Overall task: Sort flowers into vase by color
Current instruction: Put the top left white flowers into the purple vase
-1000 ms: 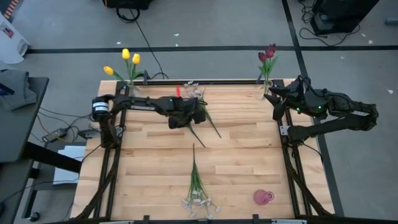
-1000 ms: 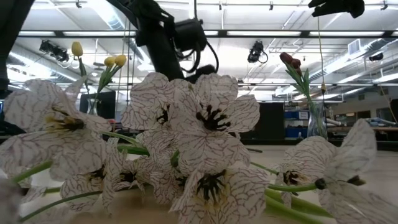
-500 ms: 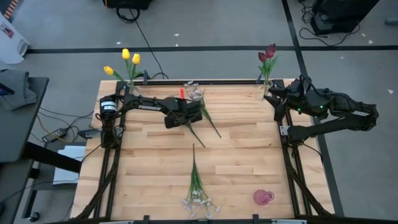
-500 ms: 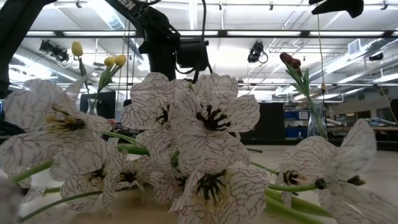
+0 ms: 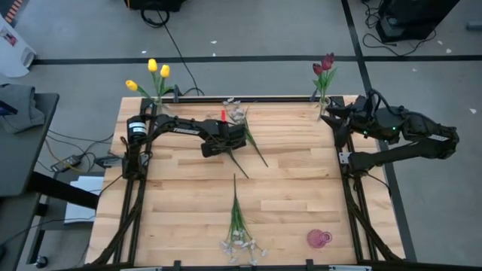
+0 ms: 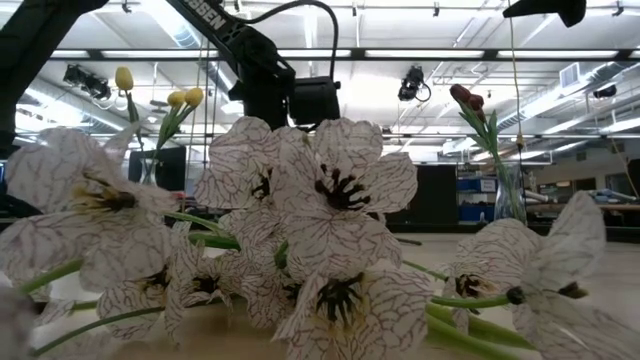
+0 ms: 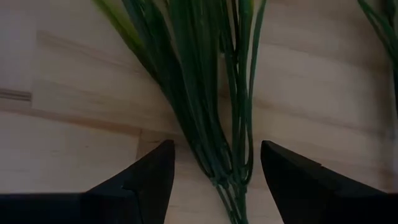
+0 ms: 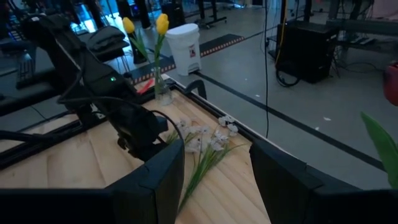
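left gripper poised over the whitish spray's stems

high view: the left gripper (image 5: 239, 138) hangs over the far middle of the table (image 5: 188, 218), directly above the stems of a whitish spray (image 5: 239, 119) whose blossoms lie just beyond it toward the far edge. a second whitish spray (image 5: 238, 226) lies well in front of it near the front edge, with a pink vase (image 5: 318, 239) off to one side. yellow tulips (image 5: 154, 71) and dark red tulips (image 5: 324, 66) already stand at the far corners. the right gripper (image 5: 348, 113) waits beside the red tulips.

low view: large white blossoms (image 6: 330, 200) fill the foreground; the left arm comes down behind them.

left wrist view: the jaws stand wide, with the green stems (image 7: 211, 124) running between them, nothing gripped. to do this well, i judge it should lower until both fingers straddle the whole bundle, then close squarely so no stem slips out.

right wrist view: the right jaws stand apart and empty.
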{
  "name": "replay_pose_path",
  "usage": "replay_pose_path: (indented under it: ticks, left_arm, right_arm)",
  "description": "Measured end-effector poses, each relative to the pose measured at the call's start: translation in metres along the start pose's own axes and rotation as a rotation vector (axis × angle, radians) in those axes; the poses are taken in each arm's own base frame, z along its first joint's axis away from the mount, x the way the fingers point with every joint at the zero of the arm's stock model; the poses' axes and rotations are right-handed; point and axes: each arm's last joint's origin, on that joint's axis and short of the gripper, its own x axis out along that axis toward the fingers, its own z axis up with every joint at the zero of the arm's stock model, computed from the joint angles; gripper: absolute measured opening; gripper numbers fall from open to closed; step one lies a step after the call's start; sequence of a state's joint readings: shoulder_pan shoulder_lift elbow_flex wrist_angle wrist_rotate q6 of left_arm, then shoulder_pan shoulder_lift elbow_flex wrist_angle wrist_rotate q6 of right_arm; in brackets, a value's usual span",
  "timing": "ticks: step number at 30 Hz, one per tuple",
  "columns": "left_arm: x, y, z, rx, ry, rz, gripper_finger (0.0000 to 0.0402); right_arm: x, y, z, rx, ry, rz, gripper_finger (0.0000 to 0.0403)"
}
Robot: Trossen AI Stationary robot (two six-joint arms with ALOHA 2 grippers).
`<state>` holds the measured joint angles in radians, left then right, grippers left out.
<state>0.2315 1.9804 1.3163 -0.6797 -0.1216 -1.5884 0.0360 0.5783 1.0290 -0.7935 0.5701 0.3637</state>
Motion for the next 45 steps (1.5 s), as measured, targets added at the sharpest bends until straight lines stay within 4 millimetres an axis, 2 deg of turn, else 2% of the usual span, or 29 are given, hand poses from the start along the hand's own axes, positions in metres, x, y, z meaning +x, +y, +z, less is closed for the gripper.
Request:
replay_pose_path:
  ticks: [5, 9, 14, 21, 25, 31, 38, 41, 45]
  left_arm:
    - [0.0, 0.006, -0.004, 0.028, 0.009, 0.067, 0.0234]
    - [-0.001, 0.013, -0.009, 0.052, 0.013, 0.129, 0.0206]
    - [-0.001, 0.016, -0.014, 0.069, 0.014, 0.155, 0.0146]
    - [-0.004, 0.016, -0.022, 0.163, 0.049, 0.159, 0.0025]
    - [-0.013, 0.003, -0.026, 0.226, 0.086, 0.108, 0.0017]
    - [-0.05, -0.035, -0.024, 0.374, 0.007, -0.066, 0.0017]
    - [-0.119, -0.078, -0.03, 0.63, -0.078, -0.322, 0.0016]
    - [-0.15, -0.083, -0.035, 0.629, -0.091, -0.374, 0.0016]
    - [-0.181, -0.085, -0.044, 0.648, -0.125, -0.411, 0.0016]
  right_arm:
    - [-0.003, -0.002, 0.0, 0.006, -0.009, 0.005, 0.0195]
    - [-0.005, -0.003, 0.0, 0.016, -0.013, 0.022, 0.0195]
    - [-0.008, -0.004, 0.001, 0.028, -0.028, 0.035, 0.0195]
    - [-0.009, -0.005, 0.002, 0.029, -0.033, 0.037, 0.0195]
    - [-0.009, -0.005, 0.002, 0.027, -0.033, 0.037, 0.0195]
    - [-0.009, -0.005, 0.002, 0.019, -0.033, 0.036, 0.0195]
    - [-0.009, -0.003, 0.001, 0.025, -0.017, 0.076, 0.0195]
    - [-0.007, -0.002, 0.001, 0.05, -0.001, 0.099, 0.0195]
    - [-0.003, 0.002, 0.0, 0.107, 0.034, 0.119, 0.0195]
